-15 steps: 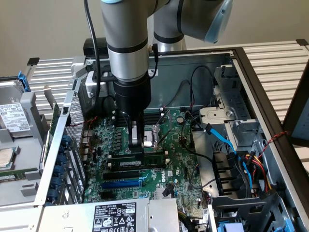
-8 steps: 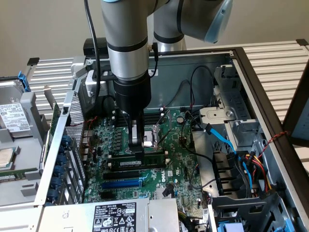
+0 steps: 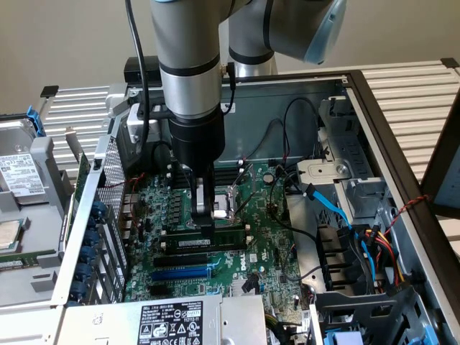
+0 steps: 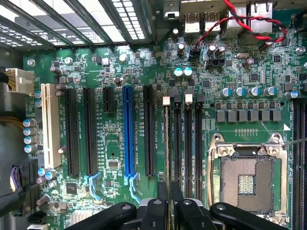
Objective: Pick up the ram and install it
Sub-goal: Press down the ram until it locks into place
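Note:
The ram (image 3: 226, 237) is a thin dark-green stick with a white label, standing on edge on the motherboard (image 3: 266, 244) inside the open computer case. My gripper (image 3: 203, 228) comes straight down on it, and its black fingers are shut on the stick near its middle. In the wrist view the ram (image 4: 166, 143) shows edge-on as a thin line running out from between the gripper (image 4: 168, 196) fingers. It is lined up along the memory slot closest to the expansion slots, beside the other black memory slots (image 4: 188, 143). I cannot tell whether it is fully seated.
The open CPU socket (image 4: 247, 179) lies just beyond the memory slots. A blue expansion slot (image 4: 128, 134) and black slots lie on the other side. Blue and black cables (image 3: 359, 237) crowd the drive bay at the exterior view's right. The power supply (image 3: 169, 323) sits in front.

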Motion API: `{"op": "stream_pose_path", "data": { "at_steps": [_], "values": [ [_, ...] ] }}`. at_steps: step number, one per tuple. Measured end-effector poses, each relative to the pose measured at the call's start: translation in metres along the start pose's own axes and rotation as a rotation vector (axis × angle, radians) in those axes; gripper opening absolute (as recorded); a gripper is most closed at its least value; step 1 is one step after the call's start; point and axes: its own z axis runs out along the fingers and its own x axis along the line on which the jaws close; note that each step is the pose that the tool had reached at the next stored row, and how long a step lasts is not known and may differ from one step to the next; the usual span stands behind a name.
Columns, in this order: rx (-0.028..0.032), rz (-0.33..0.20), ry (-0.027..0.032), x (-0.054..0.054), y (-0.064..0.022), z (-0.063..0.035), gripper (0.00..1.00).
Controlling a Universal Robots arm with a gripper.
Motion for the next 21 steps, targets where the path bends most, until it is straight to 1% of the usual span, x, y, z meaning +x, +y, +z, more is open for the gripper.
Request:
{"op": "stream_pose_path", "data": {
  "at_steps": [2, 3, 13, 14, 16, 21],
  "values": [
    [0.0000, 0.000, 0.0001, 0.0000, 0.0000, 0.0000, 0.19],
    [-0.0001, 0.000, 0.0001, 0.0000, 0.0000, 0.0000, 0.25],
    [-0.0001, 0.000, 0.0002, 0.0000, 0.0000, 0.0000, 0.25],
    [0.0000, 0.000, 0.0002, 0.0000, 0.0000, 0.0000, 0.23],
    [0.0000, 0.000, 0.0002, 0.0000, 0.0000, 0.0000, 0.11],
    [0.0000, 0.000, 0.0006, 0.0000, 0.0000, 0.0000, 0.11]
  ]
}}
